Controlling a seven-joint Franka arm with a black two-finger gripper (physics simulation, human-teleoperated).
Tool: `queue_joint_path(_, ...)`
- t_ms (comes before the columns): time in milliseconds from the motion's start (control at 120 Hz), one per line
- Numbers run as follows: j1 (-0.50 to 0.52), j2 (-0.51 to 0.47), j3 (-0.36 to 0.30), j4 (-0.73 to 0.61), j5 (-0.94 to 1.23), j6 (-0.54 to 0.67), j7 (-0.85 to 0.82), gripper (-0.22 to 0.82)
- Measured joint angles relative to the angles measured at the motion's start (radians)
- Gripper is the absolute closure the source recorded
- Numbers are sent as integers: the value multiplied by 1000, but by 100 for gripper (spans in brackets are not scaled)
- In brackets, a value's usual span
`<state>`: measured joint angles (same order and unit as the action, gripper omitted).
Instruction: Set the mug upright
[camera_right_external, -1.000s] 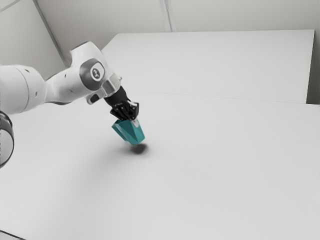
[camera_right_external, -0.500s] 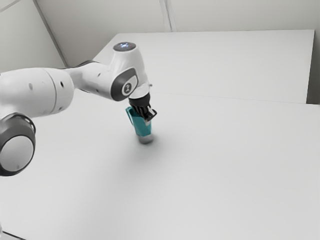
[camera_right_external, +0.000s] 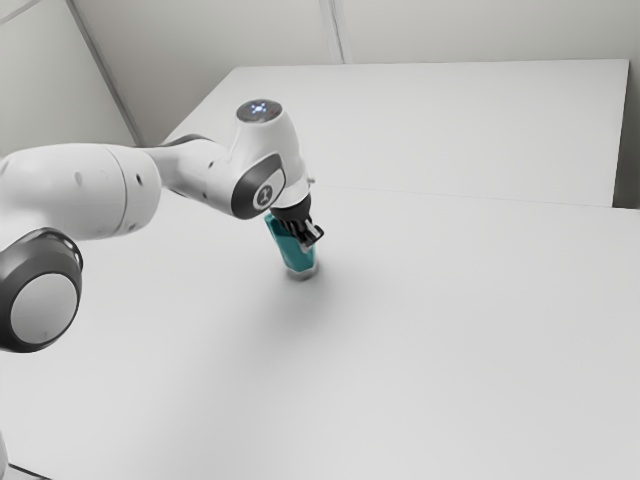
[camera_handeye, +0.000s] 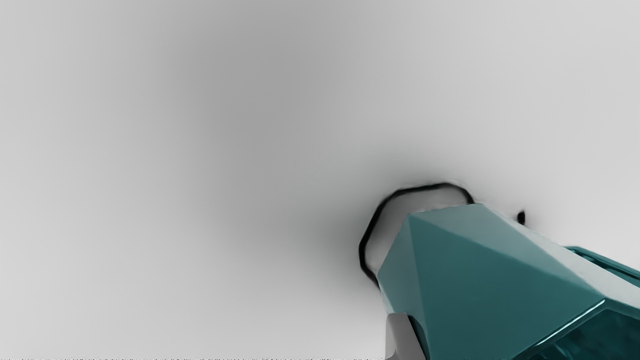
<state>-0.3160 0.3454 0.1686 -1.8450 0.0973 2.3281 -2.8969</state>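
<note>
the gripper (camera_right_external: 308, 238) is clasped around the upper part of the teal mug (camera_right_external: 298, 254), and the arm's white wrist (camera_right_external: 271, 150) stands above it. in the wrist view a gray fingertip (camera_handeye: 398, 337) lies against the mug's faceted outer wall. the mug's body reaches down and away from the gripper, narrowing to its base (camera_handeye: 440, 212). its rim (camera_handeye: 570, 322) is the end nearer the gripper, with the dark hollow showing inside. on the far side of the body from that fingertip, part of a teal handle (camera_handeye: 602, 265) pokes out.

the mug is not quite plumb: in the exterior view it leans, its mouth up toward the exterior view's left and its base down toward the exterior view's right. the base is below the gripper, right by the white table (camera_right_external: 450, 350); whether it touches all the way round is hard to tell. a dark outline and a soft shadow (camera_handeye: 270, 90) mark the tabletop around and beyond it. farthest from the gripper, past the table, is a pale wall (camera_right_external: 220, 30).
</note>
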Motion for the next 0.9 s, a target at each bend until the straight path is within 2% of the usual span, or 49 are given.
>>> queue_joint_path(300, 2, 25, -1, -13, -33, 52, 0, 78)
queue_joint_path(458, 3, 22, 0, -12, -31, 54, 0, 43)
queue_joint_path(567, 3, 9, 2, -7, -29, 51, 0, 26)
queue_joint_path(767, 12, -103, 2, -8, -28, -15, 0, 10)
queue_joint_path(900, 17, -223, 12, -7, -30, -142, 0, 5)
